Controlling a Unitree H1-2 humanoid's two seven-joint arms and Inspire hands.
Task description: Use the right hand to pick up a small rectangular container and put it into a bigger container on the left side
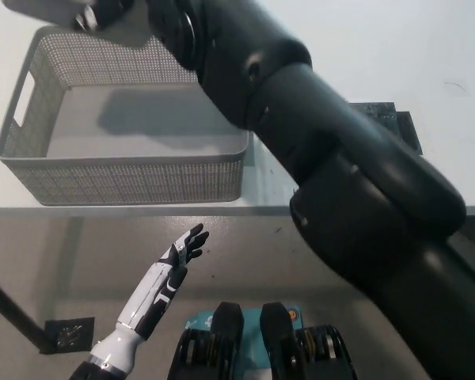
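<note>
My black right arm (324,150) reaches diagonally from the bottom right across the picture to the top left. Its hand (103,14) is at the top edge, above the far rim of the grey mesh basket (127,178), and is largely cut off. A small pale grey container (39,9) shows at the hand, apparently held there above the basket's far left corner. The basket stands on the white table (396,47), and only its bare floor shows inside. My white left hand (186,247) rests open below the table's front edge.
A black square patch (392,119) lies on the table right of the basket, mostly hidden behind my arm. The table's front edge (142,210) runs across the middle of the picture, with grey floor below it.
</note>
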